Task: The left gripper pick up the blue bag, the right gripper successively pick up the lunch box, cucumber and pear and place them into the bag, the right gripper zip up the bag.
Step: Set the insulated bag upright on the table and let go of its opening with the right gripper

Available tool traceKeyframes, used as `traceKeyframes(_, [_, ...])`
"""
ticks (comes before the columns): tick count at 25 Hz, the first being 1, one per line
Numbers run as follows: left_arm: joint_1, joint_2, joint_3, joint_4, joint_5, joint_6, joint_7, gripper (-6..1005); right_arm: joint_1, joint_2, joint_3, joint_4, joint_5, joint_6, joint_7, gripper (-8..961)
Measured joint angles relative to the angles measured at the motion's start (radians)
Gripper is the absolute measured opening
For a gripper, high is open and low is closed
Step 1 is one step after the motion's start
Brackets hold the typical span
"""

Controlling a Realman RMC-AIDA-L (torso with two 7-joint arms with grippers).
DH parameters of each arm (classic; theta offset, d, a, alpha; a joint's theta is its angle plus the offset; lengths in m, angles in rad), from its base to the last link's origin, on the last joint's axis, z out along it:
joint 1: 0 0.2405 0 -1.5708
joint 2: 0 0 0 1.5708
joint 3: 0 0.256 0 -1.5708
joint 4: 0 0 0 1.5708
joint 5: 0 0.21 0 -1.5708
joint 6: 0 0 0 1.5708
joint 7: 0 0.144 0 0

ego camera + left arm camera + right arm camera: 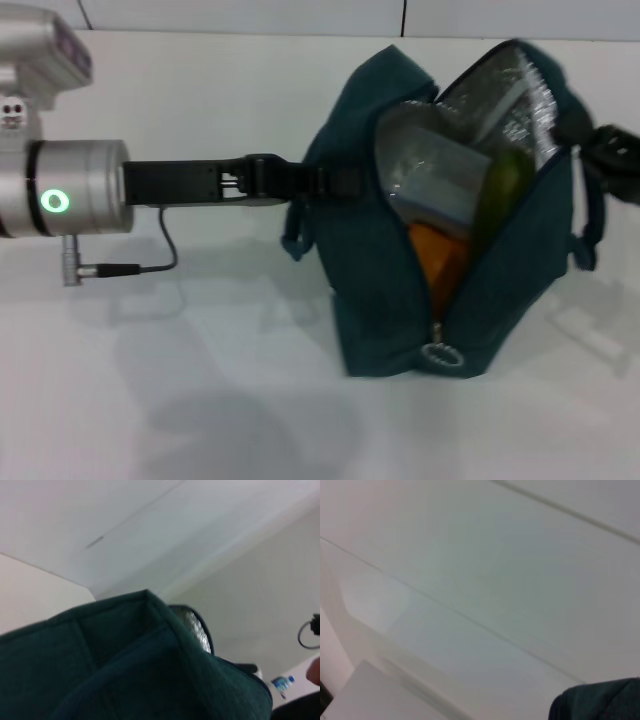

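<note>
The blue bag (370, 290) stands open on the white table, its foil lining showing. Inside lie the clear lunch box (435, 175), the green cucumber (500, 190) on its right, and the orange pear (440, 255) lower down. The metal ring pull (442, 355) hangs at the front foot of the zipper. My left gripper (318, 180) reaches in from the left and is shut on the bag's left edge by a handle. My right gripper (612, 152) shows only as a black shape at the bag's right edge. The bag's fabric fills the lower part of the left wrist view (115, 665) and one corner of the right wrist view (600, 702).
The left arm's silver cylinder (70, 200) with its green light sits at the far left, a black cable (150, 262) looping below it. White table (200, 400) spreads in front of and left of the bag. A wall seam runs along the back.
</note>
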Motion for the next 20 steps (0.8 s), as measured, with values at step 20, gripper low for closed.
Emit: traceKeyframes(20, [-0.035,-0.004,0.083,-0.065,0.004,-0.158,0.015,162,-0.03,-0.013,0.026,-0.022,-0.007,0.047,-0.025,56])
